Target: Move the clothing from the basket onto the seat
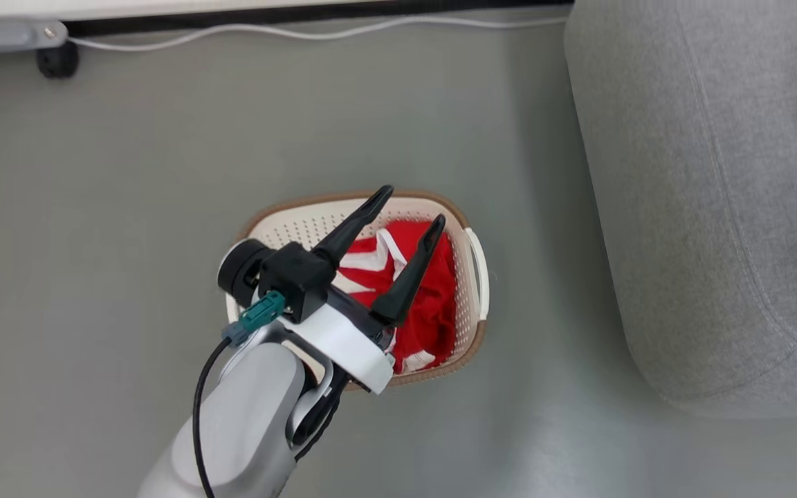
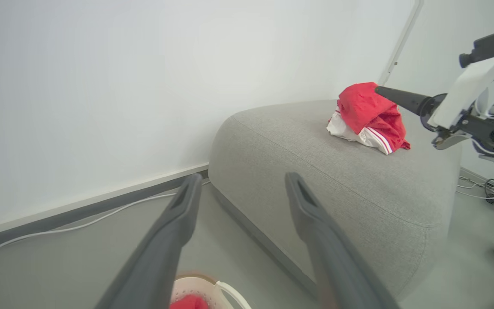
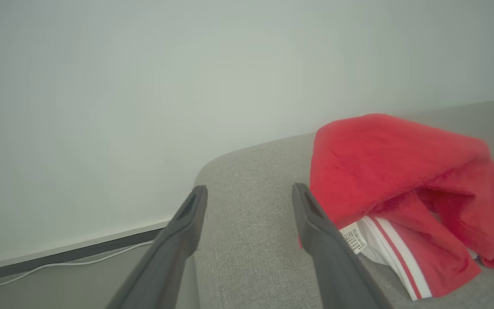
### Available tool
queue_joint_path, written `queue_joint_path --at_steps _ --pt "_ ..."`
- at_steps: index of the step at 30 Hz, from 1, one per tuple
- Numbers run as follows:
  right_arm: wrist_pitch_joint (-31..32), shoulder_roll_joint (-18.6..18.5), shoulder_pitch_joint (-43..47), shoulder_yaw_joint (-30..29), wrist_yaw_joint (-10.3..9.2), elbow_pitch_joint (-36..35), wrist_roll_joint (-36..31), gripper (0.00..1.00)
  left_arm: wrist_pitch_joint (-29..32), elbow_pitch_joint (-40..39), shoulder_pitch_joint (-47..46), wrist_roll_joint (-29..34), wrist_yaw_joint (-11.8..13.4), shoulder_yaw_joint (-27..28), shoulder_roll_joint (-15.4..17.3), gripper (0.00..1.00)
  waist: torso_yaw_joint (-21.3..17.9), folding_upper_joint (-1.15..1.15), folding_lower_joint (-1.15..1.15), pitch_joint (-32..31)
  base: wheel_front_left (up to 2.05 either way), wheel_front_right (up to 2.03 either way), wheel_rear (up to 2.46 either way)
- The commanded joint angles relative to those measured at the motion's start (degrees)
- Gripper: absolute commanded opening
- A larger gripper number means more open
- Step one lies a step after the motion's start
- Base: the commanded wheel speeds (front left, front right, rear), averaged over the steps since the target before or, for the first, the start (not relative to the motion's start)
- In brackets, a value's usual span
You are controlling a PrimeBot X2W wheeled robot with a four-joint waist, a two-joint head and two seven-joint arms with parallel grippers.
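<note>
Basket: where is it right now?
Head view, centre: the basket sits on the grey floor, left of the seat, beneath the open left gripper, with red clothing inside.

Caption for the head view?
Open left gripper hovers over red white-trimmed clothing in cream perforated plastic basket, grey fabric seat alongside.

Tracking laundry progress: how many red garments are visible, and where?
2. One red garment lies crumpled on the grey seat; another red bundle sits in the basket, below the open left gripper. More could be hidden inside that bundle.
</note>
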Motion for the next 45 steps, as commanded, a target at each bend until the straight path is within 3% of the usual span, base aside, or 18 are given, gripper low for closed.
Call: queue_joint_path --at_steps 1,19,34,45 --pt "-0.3 -0.5 1.9 2.1 0.23 -2.4 0.3 1.0 -0.3 -0.9 1.2 0.7 0.0 2.6 0.2 1.0 1.7 0.0 0.0 -2.9 0.0 0.0 0.0" --pt "-0.3 2.3 14.3 7.8 0.23 -11.0 2.5 1.0 -0.3 1.2 12.3 3.3 0.0 16.3 -1.0 1.0 9.0 0.0 0.0 -15.0 0.0 0.0 0.0" --pt "-0.3 5.8 24.3 13.6 0.23 -16.3 0.9 1.0 -0.3 1.6 20.2 8.1 0.0 29.7 -2.0 1.0 9.7 0.0 0.0 -19.4 0.0 0.0 0.0" --pt "-0.3 7.1 28.9 14.4 0.23 -18.9 -2.1 1.0 -0.3 -0.8 24.0 10.4 0.0 33.0 -2.3 1.0 9.0 0.0 0.0 -19.7 0.0 0.0 0.0"
